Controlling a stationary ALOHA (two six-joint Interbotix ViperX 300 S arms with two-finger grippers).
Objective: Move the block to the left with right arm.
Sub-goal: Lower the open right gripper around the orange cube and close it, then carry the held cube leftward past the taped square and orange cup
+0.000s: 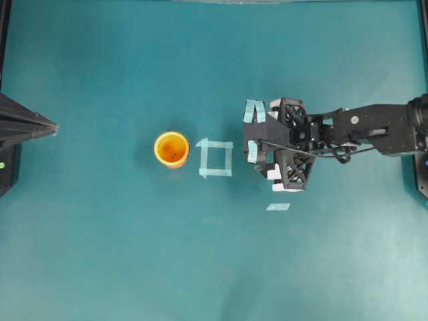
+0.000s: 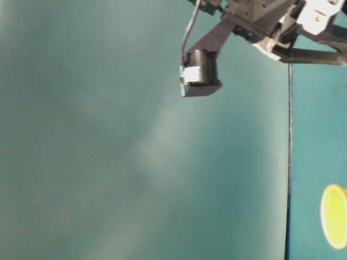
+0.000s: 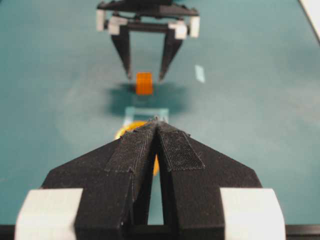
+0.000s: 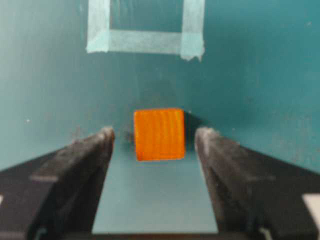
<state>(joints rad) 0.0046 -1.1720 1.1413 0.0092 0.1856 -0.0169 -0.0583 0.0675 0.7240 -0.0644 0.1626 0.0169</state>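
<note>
The block (image 4: 159,134) sits on the teal bench (image 1: 100,254) between the two fingers of the right gripper (image 4: 155,145), with a clear gap on each side, so the gripper is open and nothing is held. In the left wrist view the block (image 3: 144,83) rests on the bench just under the tips of those spread fingers. In the overhead view the block itself is hidden under the right gripper (image 1: 253,137), which reaches in from the right edge. Just left of it lies a square outline of pale tape (image 1: 216,158), and left of that stands an orange cup (image 1: 171,148), upright and close beside the square. A short strip of tape (image 1: 278,206) lies on the near side of the right gripper. The left gripper (image 3: 156,150) stays back at the far left edge, its fingers pressed together, closed on nothing.
</note>
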